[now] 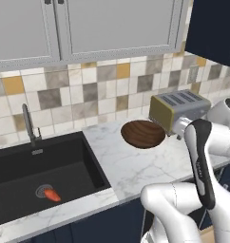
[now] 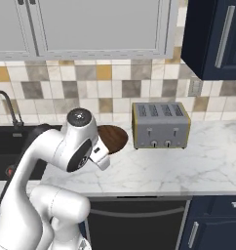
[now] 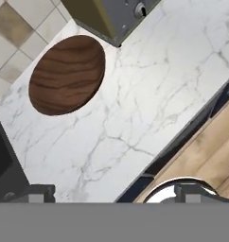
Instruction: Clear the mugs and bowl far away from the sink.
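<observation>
Bowl [image 1: 143, 134] upright, mouth up, just beside toaster [image 1: 180, 110]; jaws spread wide, released.

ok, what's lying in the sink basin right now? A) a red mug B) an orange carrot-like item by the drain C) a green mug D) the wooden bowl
B: the left base view shows a small orange item lying beside the drain in the black sink, while the bowl sits on the counter next to the toaster.
</observation>
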